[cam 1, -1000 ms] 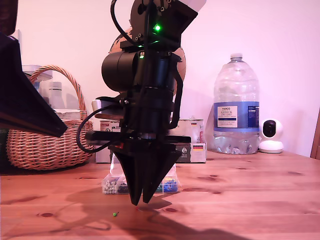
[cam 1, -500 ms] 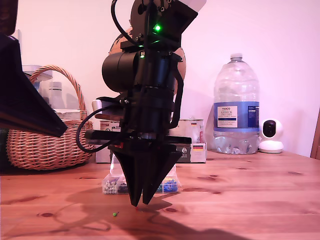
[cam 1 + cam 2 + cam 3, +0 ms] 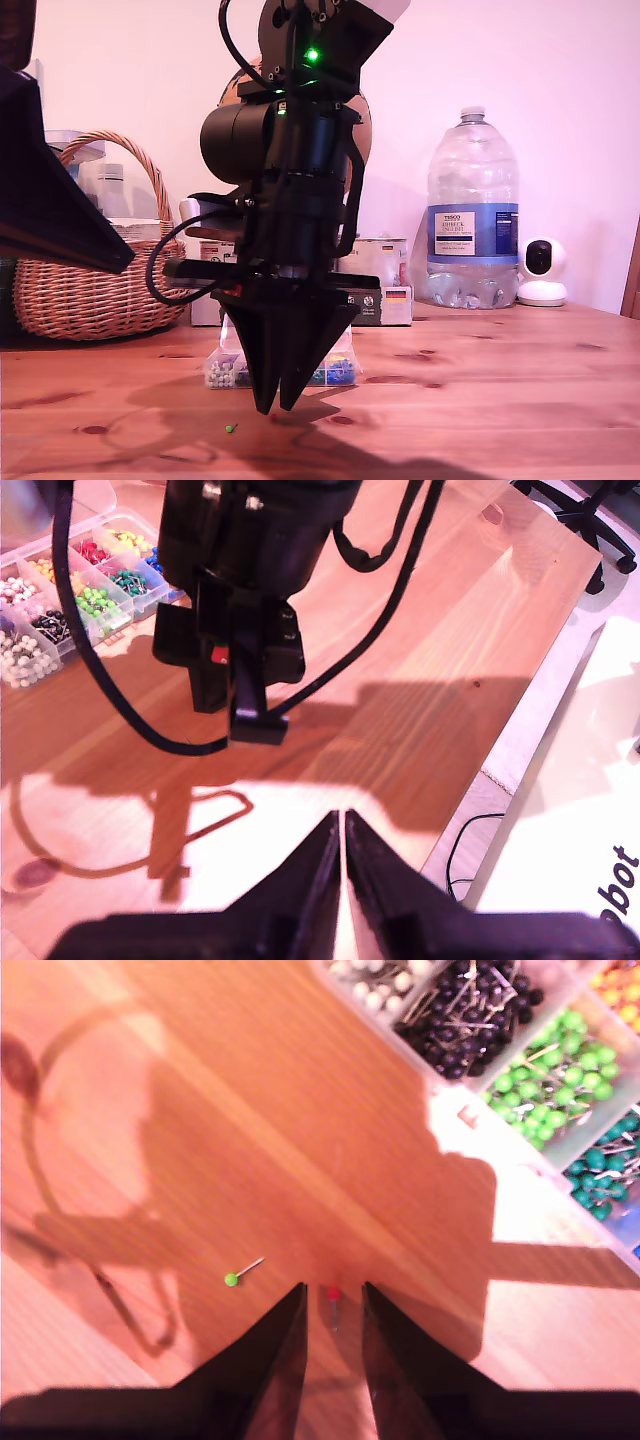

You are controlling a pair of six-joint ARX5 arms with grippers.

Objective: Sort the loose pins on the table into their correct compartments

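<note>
Black and upright, the arm at the centre of the exterior view hangs nose-down over the table [image 3: 480, 400], its pointed fingers aimed straight at the wood. This arm carries my second gripper [image 3: 272, 405], whose jaws stand slightly spread with a narrow gap. The red pin [image 3: 333, 1294] lies on the wood inside that gap, between the two fingertips [image 3: 290, 1305]; contact with either finger cannot be determined. The green pin [image 3: 230, 428] lies just beside the tips, toward the exterior view's left, nearer the table's front edge. The organiser box [image 3: 225, 370] stands behind the arm, with white, black and green pins visible in its compartments [image 3: 520, 1070]. My first gripper [image 3: 342, 825] is raised above the table with its jaws nearly pressed together, holding nothing.
</note>
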